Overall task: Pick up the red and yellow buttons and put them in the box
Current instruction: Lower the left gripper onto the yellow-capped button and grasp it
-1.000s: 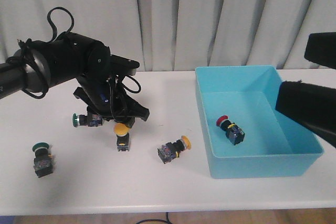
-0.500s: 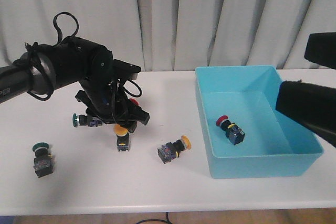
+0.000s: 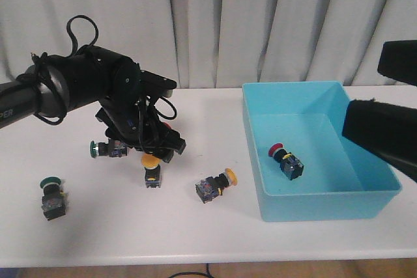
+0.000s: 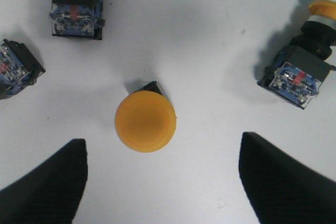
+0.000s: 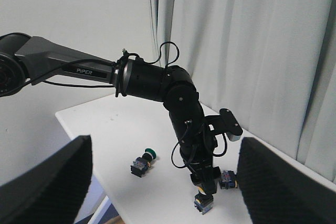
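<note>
A yellow button (image 3: 151, 168) stands upright on the white table (image 3: 195, 232), its round cap (image 4: 145, 121) facing up. My left gripper (image 3: 154, 150) hangs open just above it, fingers (image 4: 44, 182) either side of the cap without touching. A second yellow button (image 3: 215, 186) lies on its side (image 4: 299, 69) to the right. One red button (image 3: 285, 161) lies inside the turquoise box (image 3: 326, 204). A red cap (image 3: 168, 125) peeks out behind the left gripper. My right gripper (image 5: 165, 192) is open and empty, high at the right, near the box.
Two green-capped buttons lie at the left: one (image 3: 103, 149) beside the left gripper, one (image 3: 51, 197) nearer the front edge (image 5: 143, 162). The left arm's cables (image 3: 81, 27) loop above it. Grey curtains hang behind the table.
The left gripper has shifted slightly right and settled lower over the upright yellow button. The red cap behind it has come into view. The right arm has not moved.
</note>
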